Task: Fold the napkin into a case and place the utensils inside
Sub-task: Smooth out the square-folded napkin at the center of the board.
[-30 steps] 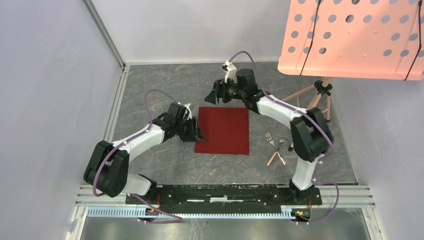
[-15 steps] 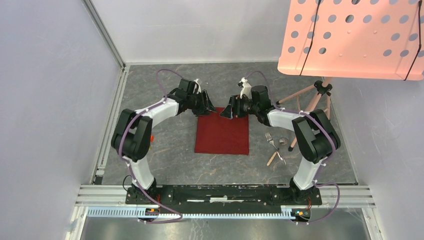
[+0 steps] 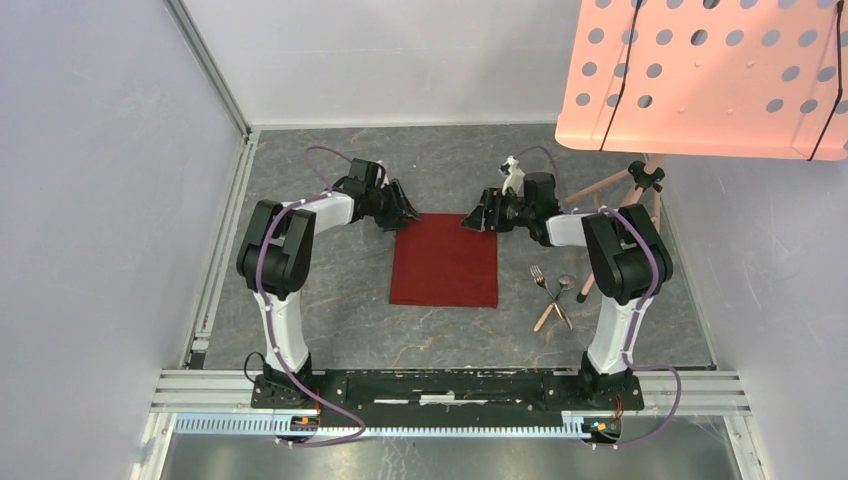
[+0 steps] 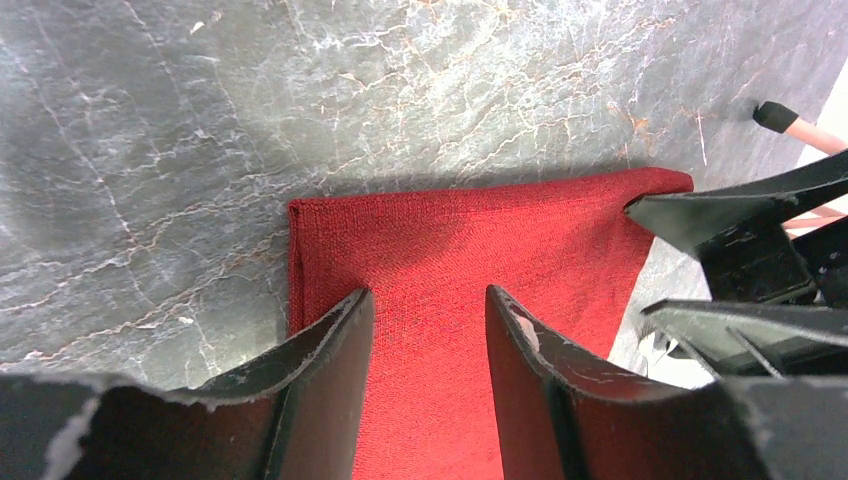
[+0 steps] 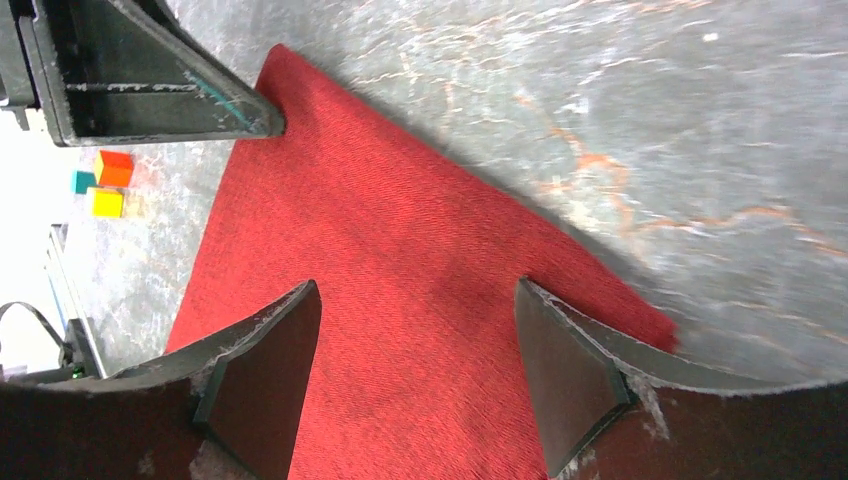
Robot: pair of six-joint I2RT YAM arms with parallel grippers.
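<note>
Over on the left, the left hand [image 3: 407, 214] hangs released above the far left corner of the napkin [image 3: 445, 262] (dark red, flat on the bench [image 3: 330, 310]). The right hand [image 3: 471, 221], likewise released, hangs above its far right corner; the utensils [image 3: 545, 285] lie farther right.

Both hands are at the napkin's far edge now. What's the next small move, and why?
The left hand and right hand stand open over the far corners of the flat, folded napkin, gripping nothing. I'd probably leave the napkin be and move both away, the right hand toward the utensils.
</note>
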